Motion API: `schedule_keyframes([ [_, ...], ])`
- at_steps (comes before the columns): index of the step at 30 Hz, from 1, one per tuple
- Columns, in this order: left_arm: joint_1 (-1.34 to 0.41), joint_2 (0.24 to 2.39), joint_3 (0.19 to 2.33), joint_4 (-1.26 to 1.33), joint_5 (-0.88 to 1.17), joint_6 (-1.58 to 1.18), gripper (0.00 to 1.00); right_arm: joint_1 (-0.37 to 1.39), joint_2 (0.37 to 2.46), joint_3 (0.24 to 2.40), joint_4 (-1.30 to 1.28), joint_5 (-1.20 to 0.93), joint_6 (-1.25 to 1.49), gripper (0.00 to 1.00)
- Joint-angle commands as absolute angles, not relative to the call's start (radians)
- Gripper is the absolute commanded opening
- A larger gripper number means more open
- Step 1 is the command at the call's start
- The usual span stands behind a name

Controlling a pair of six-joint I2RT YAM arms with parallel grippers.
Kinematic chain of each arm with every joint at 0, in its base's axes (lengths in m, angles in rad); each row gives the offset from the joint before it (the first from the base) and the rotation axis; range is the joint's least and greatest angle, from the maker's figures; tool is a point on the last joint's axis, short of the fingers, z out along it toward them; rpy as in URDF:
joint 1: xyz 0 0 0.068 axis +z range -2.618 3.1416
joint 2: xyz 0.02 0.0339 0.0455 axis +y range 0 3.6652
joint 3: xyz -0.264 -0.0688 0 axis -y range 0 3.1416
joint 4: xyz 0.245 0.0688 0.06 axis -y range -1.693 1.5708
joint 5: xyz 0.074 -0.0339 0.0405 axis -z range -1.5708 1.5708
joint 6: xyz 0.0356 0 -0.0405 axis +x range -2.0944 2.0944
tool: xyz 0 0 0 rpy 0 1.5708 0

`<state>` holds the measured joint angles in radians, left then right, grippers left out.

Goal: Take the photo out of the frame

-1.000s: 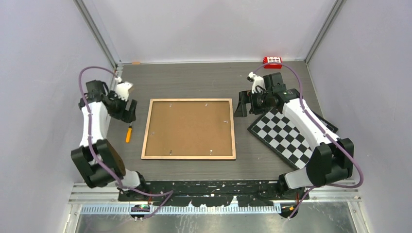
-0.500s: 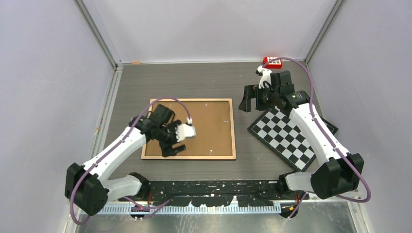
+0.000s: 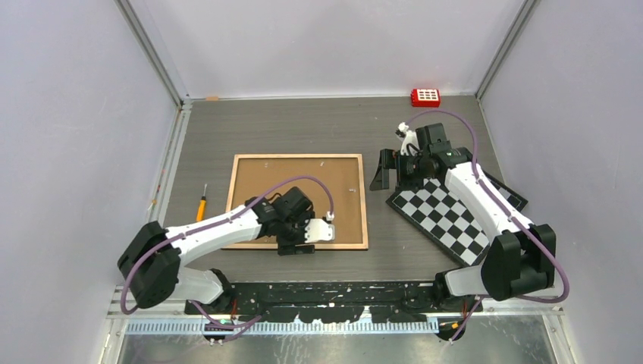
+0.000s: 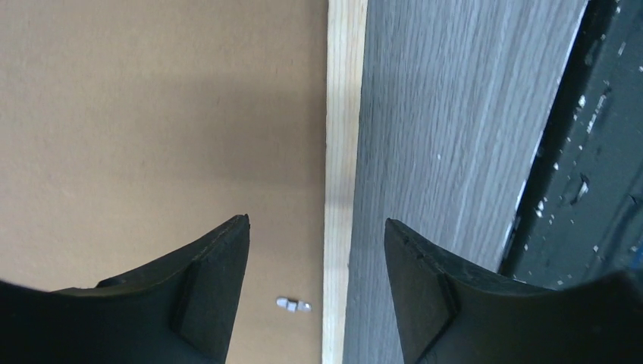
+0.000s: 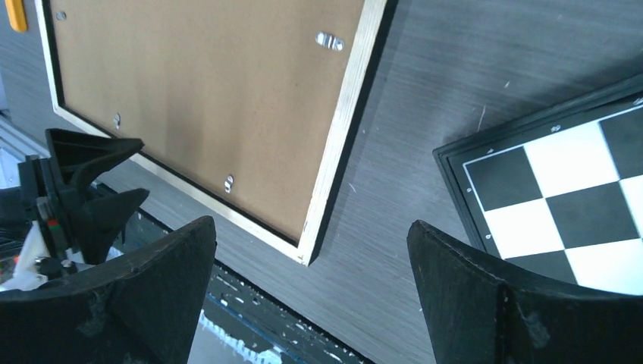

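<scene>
Frame [image 3: 296, 199] face down at mid-bench, brown backing board up inside a pale wood rim; the photo is hidden from you beneath it. From the top view, your left gripper [image 3: 297, 244] hangs over the frame's near edge, around its middle. Your right gripper [image 3: 381, 173] hovers just off the frame's right edge, with the checkerboard [image 3: 447, 212] on its other side. A screwdriver [image 3: 201, 205] lies near the frame's left edge, and a red block [image 3: 425, 97] sits at the bench's far edge.

In the left wrist view, your fingers [image 4: 216, 284] stand apart and straddle the rim [image 4: 345, 114], one over board, one over grey bench [image 4: 447, 114], gripping nothing. A small metal tab [image 4: 293, 305] lies between them.

The right wrist view has your jaws spread wide and empty above the frame's near right corner. A strip of bare bench separates that edge from the checkerboard.
</scene>
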<state>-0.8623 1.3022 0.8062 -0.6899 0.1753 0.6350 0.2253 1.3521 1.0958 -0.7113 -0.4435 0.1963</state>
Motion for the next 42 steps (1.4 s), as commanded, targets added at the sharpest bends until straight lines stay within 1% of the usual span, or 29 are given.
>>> schedule_keyframes([
  [1,-0.925,1.371,0.792,-0.554,0.114,0.631,0.65,0.210,1.367,1.063,-0.694,-0.509,0.211,1.00],
  [7,-0.982,1.480,0.789,-0.492,0.064,0.629,0.59,0.202,1.416,1.040,-0.698,-0.553,0.202,1.00],
  [14,-1.013,1.549,0.788,-0.482,0.046,0.632,0.35,0.198,1.460,0.988,-0.656,-0.603,0.224,1.00],
  [18,-1.012,1.535,0.820,-0.507,0.057,0.634,0.15,0.196,1.477,0.963,-0.629,-0.619,0.232,1.00],
  [20,-1.011,1.521,0.840,-0.521,0.058,0.631,0.04,0.196,1.486,0.954,-0.615,-0.636,0.239,1.00],
  [21,-1.010,1.511,0.850,-0.524,0.059,0.627,0.00,0.196,1.492,0.948,-0.605,-0.644,0.245,0.99],
  [36,-0.982,1.349,0.966,-0.574,0.158,0.624,0.00,0.194,1.563,0.840,-0.481,-0.798,0.329,0.96],
  [38,-0.979,1.338,0.975,-0.574,0.170,0.625,0.00,0.195,1.578,0.832,-0.445,-0.835,0.368,0.94],
  [42,-0.967,1.327,0.998,-0.573,0.174,0.622,0.00,0.194,1.618,0.832,-0.383,-0.933,0.455,0.87],
])
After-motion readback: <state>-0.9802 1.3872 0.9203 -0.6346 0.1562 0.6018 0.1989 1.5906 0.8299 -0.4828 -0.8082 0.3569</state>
